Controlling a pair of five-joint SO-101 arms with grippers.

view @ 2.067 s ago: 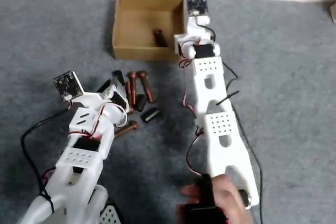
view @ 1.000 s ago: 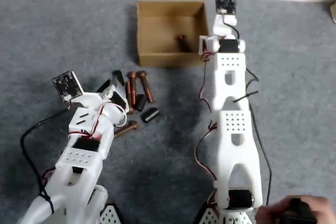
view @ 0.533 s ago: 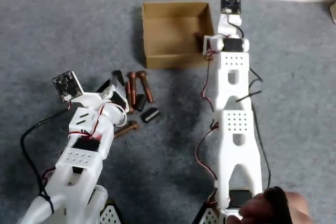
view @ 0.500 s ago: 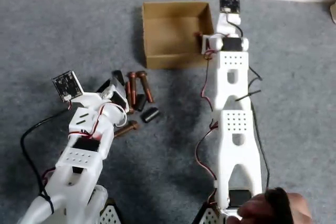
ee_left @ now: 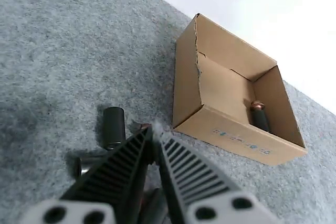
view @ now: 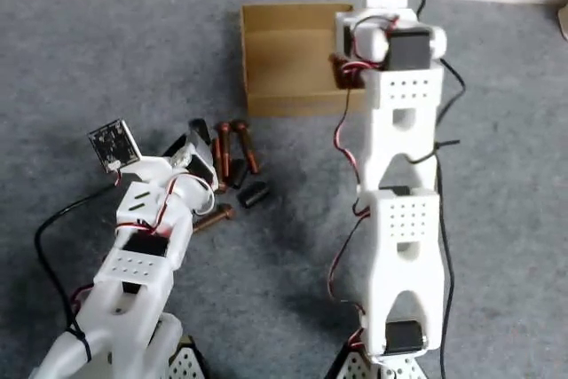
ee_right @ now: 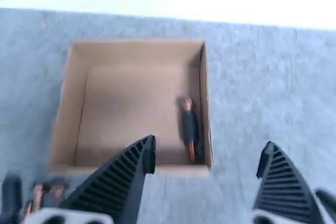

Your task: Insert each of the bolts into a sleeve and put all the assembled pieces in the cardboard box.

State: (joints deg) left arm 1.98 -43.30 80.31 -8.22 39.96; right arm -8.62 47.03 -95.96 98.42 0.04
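The cardboard box (view: 288,86) stands at the table's far side; one bolt in a black sleeve (ee_right: 190,127) lies inside it along one wall, also seen as the assembled piece (ee_left: 259,116). My right gripper (ee_right: 205,156) hangs open above the box's near wall with nothing between its fingers. Loose copper bolts (view: 235,150) and black sleeves (view: 255,193) lie in a cluster on the grey carpet, with one more bolt (view: 216,216) a little nearer. My left gripper (ee_left: 155,144) is shut, low over this cluster, beside a sleeve (ee_left: 112,126).
The right arm (view: 401,130) stretches from the near edge up to the box's right side. The left arm (view: 142,246) lies along the near left. Grey carpet (view: 106,51) covers the table, and a white wall runs behind the box.
The box slid to the right with the right arm, then that arm lifted its gripper above the box. A person's hand at the right arm's base has gone. The left arm stayed still.
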